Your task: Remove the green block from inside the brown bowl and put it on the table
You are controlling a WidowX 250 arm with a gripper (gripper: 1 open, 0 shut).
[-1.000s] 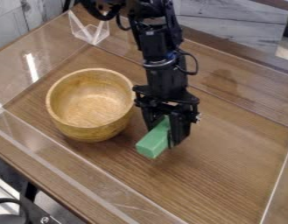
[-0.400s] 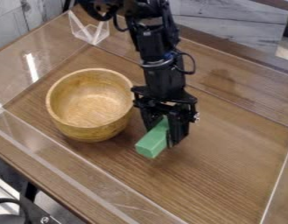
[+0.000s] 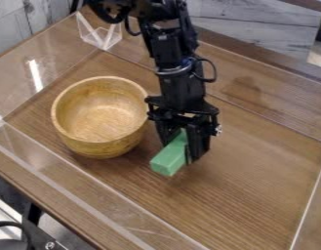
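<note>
Green block btwn shut jaws, on table, beside bowl

The gripper points down at the table, and the green block fills the gap between its fingers. Just beside it, on the picture's left, the brown bowl blocks the way with its thick rim. To the picture's right of the gripper and toward the camera there is bare wood with room to move. Low clear walls close in the table's edges, well apart from the gripper.
</note>
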